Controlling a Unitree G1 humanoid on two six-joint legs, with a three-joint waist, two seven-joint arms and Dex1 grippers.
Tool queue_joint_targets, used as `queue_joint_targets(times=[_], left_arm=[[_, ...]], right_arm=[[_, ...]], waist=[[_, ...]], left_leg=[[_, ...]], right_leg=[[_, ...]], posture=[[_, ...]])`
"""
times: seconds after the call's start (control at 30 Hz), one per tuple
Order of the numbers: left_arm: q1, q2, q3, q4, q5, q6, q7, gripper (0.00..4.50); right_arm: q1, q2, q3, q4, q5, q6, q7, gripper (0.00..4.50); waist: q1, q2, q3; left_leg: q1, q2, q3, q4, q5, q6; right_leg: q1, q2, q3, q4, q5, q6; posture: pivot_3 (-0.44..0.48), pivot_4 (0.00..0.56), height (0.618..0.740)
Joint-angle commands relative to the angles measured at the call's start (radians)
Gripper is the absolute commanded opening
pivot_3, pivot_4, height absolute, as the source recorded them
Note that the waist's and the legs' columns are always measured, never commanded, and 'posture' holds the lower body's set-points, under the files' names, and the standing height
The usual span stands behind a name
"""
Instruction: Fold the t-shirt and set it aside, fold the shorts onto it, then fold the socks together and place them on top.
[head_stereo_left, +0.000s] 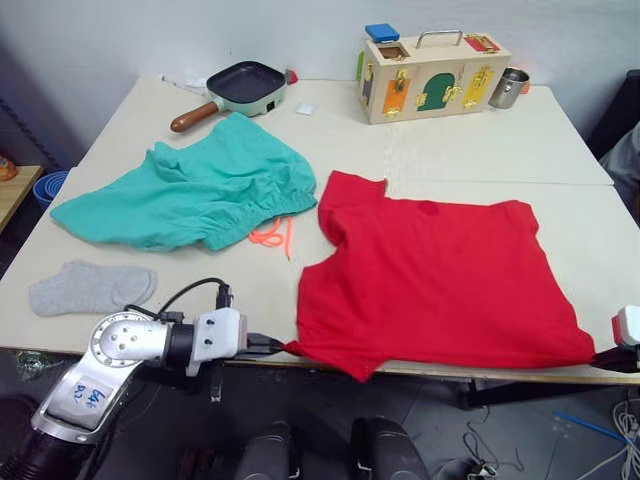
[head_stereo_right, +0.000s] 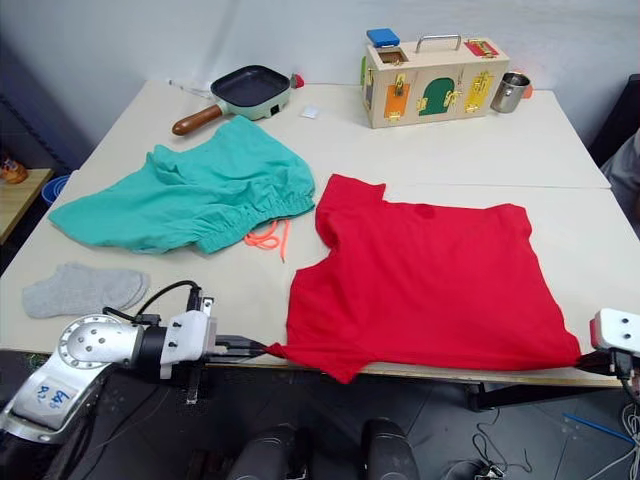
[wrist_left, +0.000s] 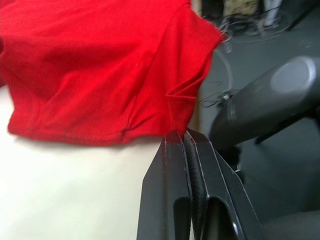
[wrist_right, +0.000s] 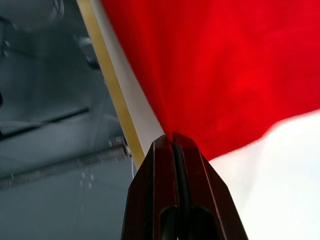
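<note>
**Both grippers pinch the t-shirt at the table's near edge**

Now the t-shirt (head_stereo_left: 440, 275) lies spread flat on the right half of the table (head_stereo_left: 470, 140), one side along the near edge. At the near sleeve the left gripper (wrist_left: 186, 134) has its two fingers pressed together on a fold of the red cloth, right where the cloth meets the table edge. At the hem's near corner the right gripper (wrist_right: 172, 136) is likewise clamped on the red cloth, its fingers meeting with the fabric caught at their tips, just over the edge.

On the left half of the table the shorts (head_stereo_left: 190, 190) lie spread out, their orange drawstring (head_stereo_left: 272, 238) trailing toward the t-shirt's sleeve without quite reaching it. Near the front left corner sit the socks (head_stereo_left: 90, 287), grey, apart from both garments; whether one or two lie there I cannot tell.

Along the far edge stand a pan (head_stereo_left: 240, 88) with a wooden handle, a wooden latch box (head_stereo_left: 432, 80) and a metal cup (head_stereo_left: 508, 88).
</note>
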Motion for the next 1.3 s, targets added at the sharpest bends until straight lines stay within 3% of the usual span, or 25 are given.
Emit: queue_joint_targets(times=[0.03,0.37,0.53,0.8,1.03,1.07,1.17,1.3], left_arm=[[0.015,0.008,-0.014,-0.045,-0.021,0.053,-0.007,0.01],[-0.087,-0.009,0.035,0.02,-0.174,0.317,0.01,0.01],[-0.205,-0.049,0.055,0.073,-0.278,0.489,0.043,0.01],[-0.324,-0.162,0.058,0.187,-0.28,0.62,0.18,0.01],[-0.354,-0.21,0.076,0.233,-0.271,0.684,0.256,0.01],[-0.355,-0.21,0.071,0.238,-0.262,0.679,0.262,0.21],[-0.351,-0.216,0.076,0.241,-0.239,0.654,0.289,0.93],[-0.325,-0.222,0.112,0.226,-0.202,0.582,0.329,2.15]], right_arm=[[0.029,-0.019,-0.027,-0.022,0.007,0.043,0.011,0.0],[-0.026,0.014,-0.003,-0.076,0.038,0.181,0.048,0.0],[-0.188,0.048,0.037,-0.013,0.001,0.267,0.047,0.0],[-0.411,0.122,0.106,0.15,-0.087,0.276,-0.002,0.0],[-0.452,0.169,0.106,0.202,-0.102,0.251,-0.046,0.0],[-0.454,0.18,0.096,0.205,-0.094,0.25,-0.06,0.0],[-0.456,0.194,0.057,0.191,-0.058,0.287,-0.081,0.63],[-0.433,0.167,-0.011,0.192,-0.035,0.155,-0.131,1.97]], waist=[[0.001,0.0,0.0],[0.001,0.0,0.0],[0.001,0.0,0.0],[0.002,0.0,0.0],[0.013,0.0,0.0],[0.016,0.0,0.0],[0.019,0.0,0.0],[0.019,0.0,0.0]], left_leg=[[0.0,0.0,0.0,0.0,0.0,0.0],[0.0,0.0,0.0,0.0,0.0,0.0],[-0.001,0.0,0.0,0.001,0.0,0.0],[-0.001,0.0,0.0,0.001,0.001,-0.001],[-0.001,0.0,0.0,0.002,0.001,-0.001],[-0.001,0.0,0.0,0.002,0.001,-0.001],[-0.001,0.0,0.001,0.002,0.001,-0.001],[-0.001,0.0,0.001,0.002,0.001,-0.001]], right_leg=[[0.0,0.0,0.0,0.0,0.0,0.0],[0.0,0.0,0.0,0.0,0.0,0.0],[0.0,0.0,0.0,0.0,0.0,0.0],[-0.001,0.001,-0.001,0.001,0.0,0.0],[-0.001,0.001,-0.001,0.001,0.0,0.0],[-0.001,0.001,-0.001,0.001,0.0,0.0],[-0.001,0.001,0.0,0.001,0.0,0.0],[-0.001,0.002,0.0,0.001,0.0,0.0]], posture=[[0.0,0.15,0.74],[0.0,0.15,0.74],[0.0,0.15,0.74],[0.0,0.15,0.74],[0.0,0.15,0.74],[0.0,0.15,0.74],[0.0,0.15,0.74],[0.0,0.15,0.74]])
